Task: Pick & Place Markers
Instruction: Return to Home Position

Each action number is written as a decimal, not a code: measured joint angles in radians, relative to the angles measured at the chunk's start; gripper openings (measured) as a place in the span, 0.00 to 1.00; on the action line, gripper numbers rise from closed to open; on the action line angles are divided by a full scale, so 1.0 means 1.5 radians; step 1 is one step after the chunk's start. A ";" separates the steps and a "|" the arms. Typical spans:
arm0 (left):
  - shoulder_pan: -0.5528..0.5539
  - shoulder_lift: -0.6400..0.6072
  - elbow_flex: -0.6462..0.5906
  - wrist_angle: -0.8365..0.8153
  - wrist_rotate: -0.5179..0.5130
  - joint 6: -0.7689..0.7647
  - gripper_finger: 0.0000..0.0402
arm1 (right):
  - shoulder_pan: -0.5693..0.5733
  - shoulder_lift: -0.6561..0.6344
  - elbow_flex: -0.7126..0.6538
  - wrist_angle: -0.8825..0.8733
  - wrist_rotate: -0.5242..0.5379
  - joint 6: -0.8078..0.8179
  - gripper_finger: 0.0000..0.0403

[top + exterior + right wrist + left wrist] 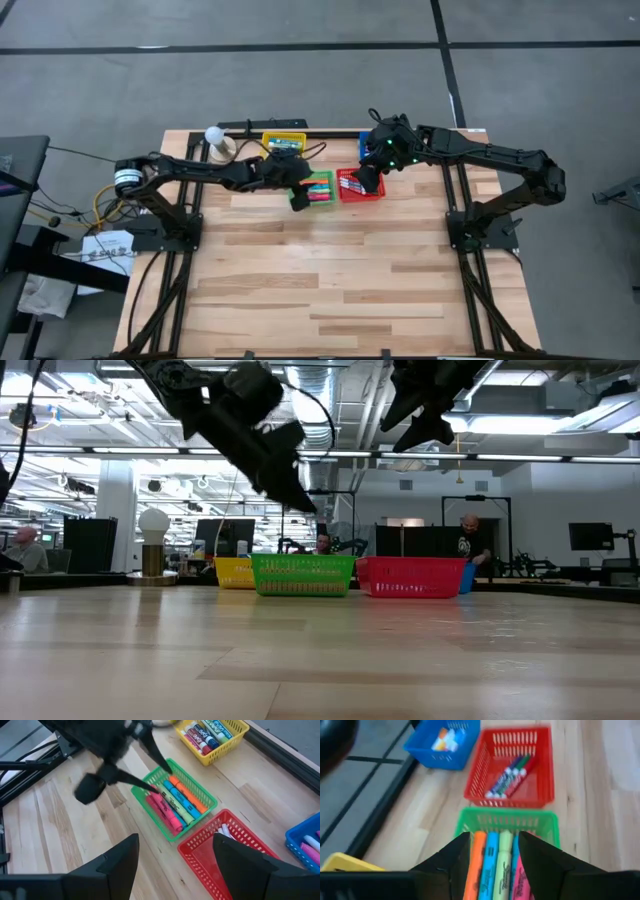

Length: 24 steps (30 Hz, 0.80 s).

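Several markers (495, 865) in orange, blue, yellow-green and pink lie side by side in the green basket (470, 820). More markers (512, 775) lie slantwise in the red basket (540, 795). My left gripper (495, 837) hangs open and empty above the green basket (320, 187), its fingers framing the markers without touching them. It also shows in the right wrist view (155, 757). My right gripper (176, 840) is open and empty above the red basket (220, 855), raised well off the table (425, 420).
A yellow basket (212, 737) and a blue basket (445, 742), both with markers inside, stand farther back near the table's far edge. A white ball on a stand (215, 135) sits at the far left. Bare wood (330, 290) lies toward the near edge. People (468, 545) are in the room behind.
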 joint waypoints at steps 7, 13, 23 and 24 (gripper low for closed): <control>-0.011 -0.129 0.000 -0.009 -0.001 -0.121 0.43 | 0.000 0.000 0.000 0.000 0.000 -0.017 0.61; -0.019 -0.271 0.000 -0.065 -0.001 -0.170 0.42 | 0.000 -0.007 -0.001 0.001 0.027 -0.032 0.61; -0.019 -0.506 -0.095 -0.095 0.000 -0.242 0.42 | 0.011 -0.118 -0.001 -0.027 0.093 -0.052 0.61; -0.020 -0.533 -0.111 -0.097 0.000 -0.251 0.42 | 0.015 -0.133 -0.001 -0.038 0.106 -0.052 0.61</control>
